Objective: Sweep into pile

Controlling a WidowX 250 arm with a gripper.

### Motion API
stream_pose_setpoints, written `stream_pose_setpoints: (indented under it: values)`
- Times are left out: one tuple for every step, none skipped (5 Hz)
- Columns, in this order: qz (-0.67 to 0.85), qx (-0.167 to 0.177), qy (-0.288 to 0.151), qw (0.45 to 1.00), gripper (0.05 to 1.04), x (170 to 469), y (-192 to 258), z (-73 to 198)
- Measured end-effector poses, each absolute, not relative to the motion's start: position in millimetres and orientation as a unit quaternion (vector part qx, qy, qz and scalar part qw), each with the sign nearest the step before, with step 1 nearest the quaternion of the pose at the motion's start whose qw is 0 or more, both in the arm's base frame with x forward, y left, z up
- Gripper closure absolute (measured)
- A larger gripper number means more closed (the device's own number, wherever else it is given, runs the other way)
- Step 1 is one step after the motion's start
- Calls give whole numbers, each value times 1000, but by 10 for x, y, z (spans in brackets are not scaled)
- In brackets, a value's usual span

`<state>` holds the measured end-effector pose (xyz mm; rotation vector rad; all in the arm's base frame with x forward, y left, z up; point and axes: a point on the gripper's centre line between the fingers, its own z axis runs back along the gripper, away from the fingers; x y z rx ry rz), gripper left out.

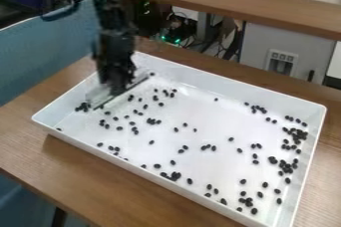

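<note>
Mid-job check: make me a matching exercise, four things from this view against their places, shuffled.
Things:
1. White rectangular tray
2. Densest patch of small black oval beans
3. Black robot arm
4. Small green lights

Places:
A. Over the tray's left part, as the camera sees it
B. Beyond the far edge of the brown wooden table
C. Resting on the tabletop
D. Inside the tray, near its wall at the picture's right

Right pairs: 1-C, 2-D, 3-A, 4-B
</note>
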<state>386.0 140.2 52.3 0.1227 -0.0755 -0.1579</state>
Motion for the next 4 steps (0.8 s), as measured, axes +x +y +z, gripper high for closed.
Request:
stream_pose_setpoints:
  values:
    - [50,73,-40,995,710,3826,1481,515]
    - [126,58,-30,990,711,3803,1446,445]
    - [134,43,-36,989,711,3830,1409,402]
    - [91,15,-21,996,711,3772,1438,280]
